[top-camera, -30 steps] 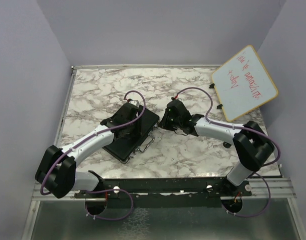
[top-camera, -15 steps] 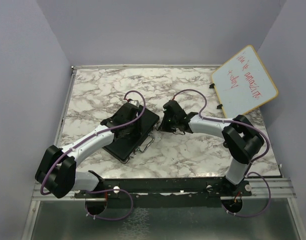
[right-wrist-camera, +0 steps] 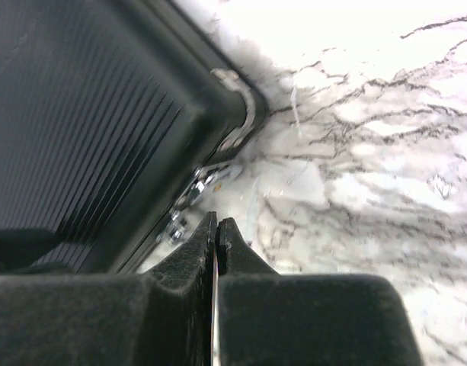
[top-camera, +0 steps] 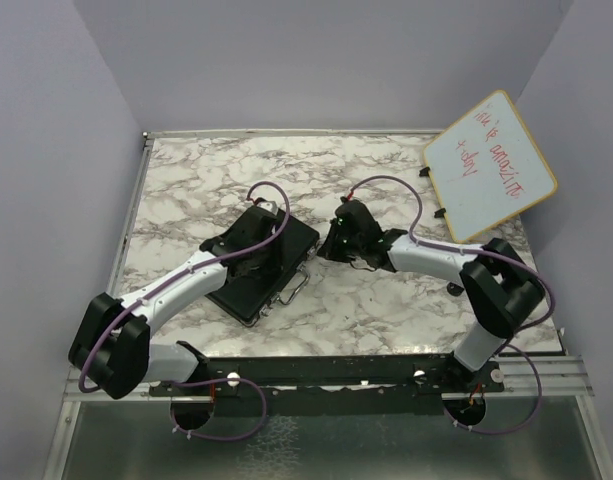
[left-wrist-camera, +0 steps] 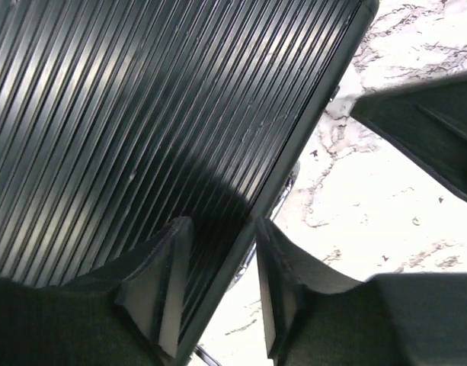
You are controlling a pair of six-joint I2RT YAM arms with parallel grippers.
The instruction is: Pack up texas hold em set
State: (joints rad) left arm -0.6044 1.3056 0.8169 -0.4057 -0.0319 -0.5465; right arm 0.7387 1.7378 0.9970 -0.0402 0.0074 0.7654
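The black hard case [top-camera: 248,293] lies closed on the marble table, ribbed lid up, with its silver handle [top-camera: 292,289] on the near-right side. My left gripper [top-camera: 269,268] hovers over the lid [left-wrist-camera: 142,114]. It is open [left-wrist-camera: 222,229], and its fingers straddle the lid's handle-side edge. My right gripper [top-camera: 326,248] is shut and empty [right-wrist-camera: 218,223], low on the table beside the case's right corner [right-wrist-camera: 81,137], close to a silver latch [right-wrist-camera: 235,130]. It also shows in the left wrist view [left-wrist-camera: 423,130]. Chips, cards, dice and buttons are out of view.
A wood-framed whiteboard [top-camera: 489,165] with red writing leans at the back right. Purple walls close in the table on the left, back and right. A metal rail [top-camera: 326,385] runs along the near edge by the arm bases.
The right arm swung slightly toward the case and back; its shut gripper stays by the case's right corner. The left arm and the case have not moved.
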